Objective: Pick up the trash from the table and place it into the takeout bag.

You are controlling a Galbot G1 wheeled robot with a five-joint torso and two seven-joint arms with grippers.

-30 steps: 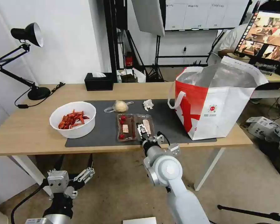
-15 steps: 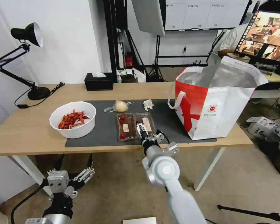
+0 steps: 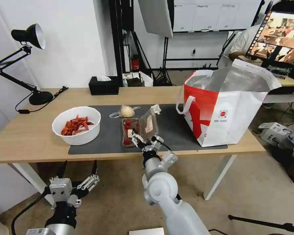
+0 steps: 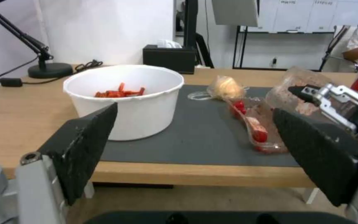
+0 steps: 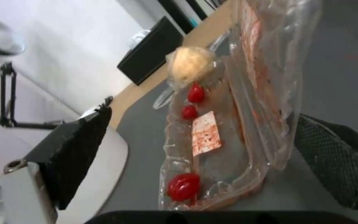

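Right gripper (image 3: pixel 139 138) sits at the near end of the clear clamshell tray (image 3: pixel 131 132) on the dark mat of the table (image 3: pixel 29 137), its fingers spread apart with the tray between them. One tray half is tipped up. From the head, one white bowl of red shells (image 3: pixel 76 124), one wrapped yellow lump (image 3: pixel 127 111), one white tissue (image 3: pixel 157 108) and one takeout bag (image 3: pixel 223 111) stand on the table. Left gripper (image 3: pixel 77 178) is held up in front of the table edge.

Left wrist: two black fingers (image 4: pixel 84 146) stand wide apart, holding nothing, facing the bowl (image 4: pixel 125 99).

Right wrist: three red bits and one stained paper lie in the tray (image 5: pixel 212 149); black fingers (image 5: pixel 79 149) flank it.
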